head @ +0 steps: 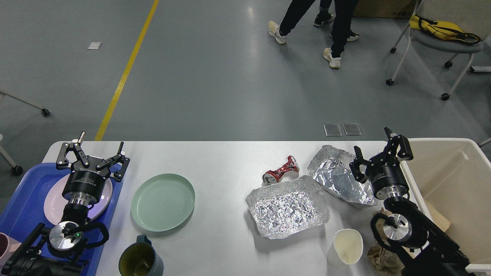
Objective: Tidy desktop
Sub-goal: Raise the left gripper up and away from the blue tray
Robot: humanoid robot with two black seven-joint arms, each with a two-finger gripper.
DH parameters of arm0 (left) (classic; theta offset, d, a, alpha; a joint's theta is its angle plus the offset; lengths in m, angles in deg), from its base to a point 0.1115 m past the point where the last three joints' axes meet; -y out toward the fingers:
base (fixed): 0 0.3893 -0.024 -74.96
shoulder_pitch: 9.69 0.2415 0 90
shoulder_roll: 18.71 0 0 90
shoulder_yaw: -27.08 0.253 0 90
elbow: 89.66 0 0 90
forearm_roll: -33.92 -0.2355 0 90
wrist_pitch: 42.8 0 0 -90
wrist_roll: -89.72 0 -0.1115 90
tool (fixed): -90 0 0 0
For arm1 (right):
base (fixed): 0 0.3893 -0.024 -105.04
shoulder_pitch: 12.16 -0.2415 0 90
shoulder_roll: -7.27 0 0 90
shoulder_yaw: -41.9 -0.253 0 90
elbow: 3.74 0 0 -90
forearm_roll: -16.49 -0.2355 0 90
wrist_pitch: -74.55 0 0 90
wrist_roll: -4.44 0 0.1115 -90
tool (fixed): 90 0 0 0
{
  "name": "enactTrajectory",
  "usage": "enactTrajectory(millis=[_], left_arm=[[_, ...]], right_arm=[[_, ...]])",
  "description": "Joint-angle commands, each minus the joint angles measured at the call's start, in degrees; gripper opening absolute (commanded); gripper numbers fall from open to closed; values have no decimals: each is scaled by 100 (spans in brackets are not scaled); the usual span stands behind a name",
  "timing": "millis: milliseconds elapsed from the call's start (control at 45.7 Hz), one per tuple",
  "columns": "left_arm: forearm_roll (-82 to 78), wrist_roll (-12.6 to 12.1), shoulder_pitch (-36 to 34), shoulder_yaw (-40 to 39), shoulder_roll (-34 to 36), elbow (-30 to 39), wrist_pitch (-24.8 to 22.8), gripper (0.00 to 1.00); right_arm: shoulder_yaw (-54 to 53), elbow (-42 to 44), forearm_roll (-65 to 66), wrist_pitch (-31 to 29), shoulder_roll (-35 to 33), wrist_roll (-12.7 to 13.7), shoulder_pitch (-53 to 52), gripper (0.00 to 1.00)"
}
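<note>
Head view: the desktop (222,161) spans the foreground and carries mixed clutter. Left gripper (93,153) hovers over a pink plate (51,203) on the blue tray (23,203), fingers wide, empty. Right gripper (379,153) sits beside the bin (452,153), fingers wide, empty. Foil trays (287,207) likely light and crushable: grip a rim. Crushed can (281,170): stiff, light; pinch its waist. Green plate (163,202): probably rigid, slippery; take its edge.

One head view looks forward and steeply down over the desktop (222,161) toward the floor (211,76) beyond.
</note>
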Motion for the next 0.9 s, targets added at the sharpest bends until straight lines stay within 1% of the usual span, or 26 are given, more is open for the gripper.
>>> enactTrajectory(millis=[0,219,504,723,788,876], left_arm=[[0,-7,8,-6,1,0,0,96],[0,11,17,-51,-17,0,0,96],[0,-7,-27,239,141,-26,0,96],[-8,-7,-203,1197,668,-97,-9,96],[-8,-25,-325,1443,897,-149,9,96],[0,-7,-519,1768,1012,-281,17,96]], right_arm=[[0,0,4,0,3,0,0,100],[0,0,4,0,-6,0,0,100],[0,0,-4,0,-6,0,0,100],[0,0,-4,0,3,0,0,100],[0,0,4,0,-6,-8,0,100],[0,0,-4,0,3,-8,0,100]])
